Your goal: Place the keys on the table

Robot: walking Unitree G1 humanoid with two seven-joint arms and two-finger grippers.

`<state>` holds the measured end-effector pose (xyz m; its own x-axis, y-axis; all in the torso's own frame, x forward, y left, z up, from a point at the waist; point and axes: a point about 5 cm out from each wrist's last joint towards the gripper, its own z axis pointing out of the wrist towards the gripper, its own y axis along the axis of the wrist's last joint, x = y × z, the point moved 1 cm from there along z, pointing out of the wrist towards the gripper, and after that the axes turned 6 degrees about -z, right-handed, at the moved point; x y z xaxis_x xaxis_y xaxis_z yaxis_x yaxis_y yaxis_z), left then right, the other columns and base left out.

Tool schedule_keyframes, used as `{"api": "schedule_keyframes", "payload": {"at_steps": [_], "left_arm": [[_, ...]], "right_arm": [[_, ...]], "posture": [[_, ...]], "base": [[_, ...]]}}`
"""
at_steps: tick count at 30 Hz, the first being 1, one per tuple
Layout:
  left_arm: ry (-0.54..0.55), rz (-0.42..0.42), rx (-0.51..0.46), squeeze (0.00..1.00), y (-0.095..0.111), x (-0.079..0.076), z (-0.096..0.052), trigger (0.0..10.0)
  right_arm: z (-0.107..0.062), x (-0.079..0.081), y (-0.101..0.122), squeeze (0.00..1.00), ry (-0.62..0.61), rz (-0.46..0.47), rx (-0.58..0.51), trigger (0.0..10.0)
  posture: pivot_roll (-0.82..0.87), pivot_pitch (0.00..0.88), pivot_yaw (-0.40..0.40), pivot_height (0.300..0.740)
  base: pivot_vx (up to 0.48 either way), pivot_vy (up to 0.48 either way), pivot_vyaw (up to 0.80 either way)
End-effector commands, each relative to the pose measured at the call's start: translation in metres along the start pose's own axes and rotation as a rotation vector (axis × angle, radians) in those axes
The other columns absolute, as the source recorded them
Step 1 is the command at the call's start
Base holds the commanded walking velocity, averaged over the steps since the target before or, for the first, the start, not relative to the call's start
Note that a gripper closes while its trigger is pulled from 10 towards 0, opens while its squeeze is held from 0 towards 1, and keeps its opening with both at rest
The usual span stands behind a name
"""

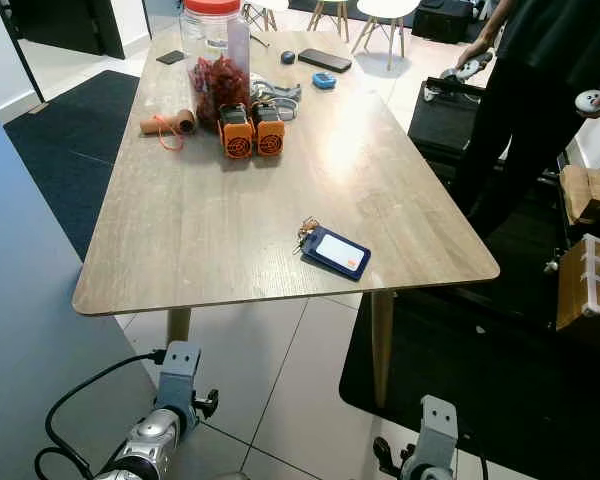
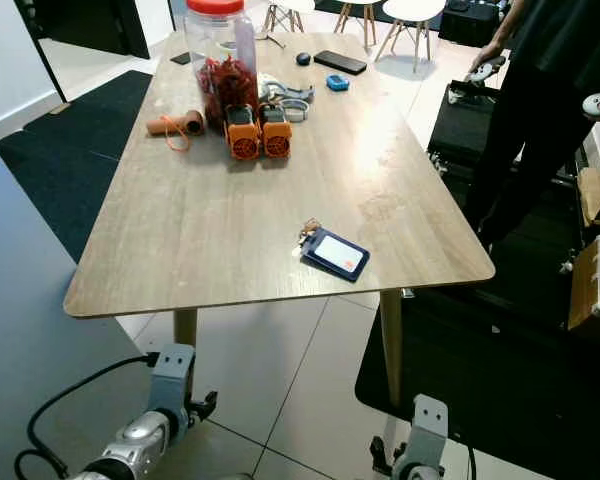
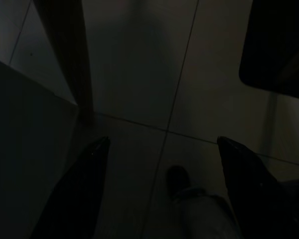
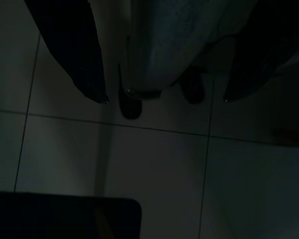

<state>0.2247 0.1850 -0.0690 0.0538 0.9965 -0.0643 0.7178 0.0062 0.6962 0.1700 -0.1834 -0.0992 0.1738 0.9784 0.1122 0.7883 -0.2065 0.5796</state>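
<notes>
Both end effectors, left (image 3: 159,144) and right (image 4: 165,101), hang spread over floor tiles; keys (image 1: 332,249) lie on table (image 1: 210,230).

Near table (image 1: 200,250) half bare but for keys and card holder; jar (image 1: 213,60), orange devices (image 1: 252,130) crowd far end.

Red-lidded jar (image 1: 213,55) beside 2 orange devices (image 1: 252,131); distant phone (image 1: 325,60).
</notes>
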Motion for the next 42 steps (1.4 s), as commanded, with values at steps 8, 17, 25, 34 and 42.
{"api": "schedule_keyframes", "payload": {"at_steps": [8, 17, 25, 34, 42], "left_arm": [[0.013, 0.019, -0.008, 0.00, -0.006, -0.004, -0.001, 10.0], [0.016, 0.028, -0.028, 0.00, -0.003, -0.007, 0.000, 10.0], [0.017, 0.024, -0.040, 0.00, 0.000, -0.009, 0.001, 10.0], [0.022, 0.042, -0.047, 0.00, 0.001, -0.008, 0.001, 10.0], [0.021, 0.045, -0.061, 0.00, 0.002, -0.007, 0.000, 10.0]], "right_arm": [[0.001, 0.002, 0.004, 0.00, 0.043, -0.249, 0.002, 10.0], [0.001, 0.006, 0.000, 0.00, 0.056, -0.308, 0.020, 10.0], [0.000, 0.006, -0.003, 0.00, 0.068, -0.309, 0.024, 10.0], [-0.001, 0.013, -0.005, 0.00, 0.141, -0.344, 0.025, 10.0], [0.000, 0.019, -0.005, 0.00, 0.166, -0.382, 0.022, 10.0]], "posture": [[0.10, 0.002, -0.061, 0.740], [0.09, 0.000, -0.064, 0.740], [0.09, 0.004, -0.055, 0.740], [0.08, 0.000, -0.054, 0.740], [0.09, 0.000, -0.054, 0.740]], "base": [[0.000, 0.000, 0.00], [0.000, 0.000, 0.00], [0.000, 0.000, 0.00], [0.000, 0.000, 0.06], [0.000, 0.000, 0.77]]}}
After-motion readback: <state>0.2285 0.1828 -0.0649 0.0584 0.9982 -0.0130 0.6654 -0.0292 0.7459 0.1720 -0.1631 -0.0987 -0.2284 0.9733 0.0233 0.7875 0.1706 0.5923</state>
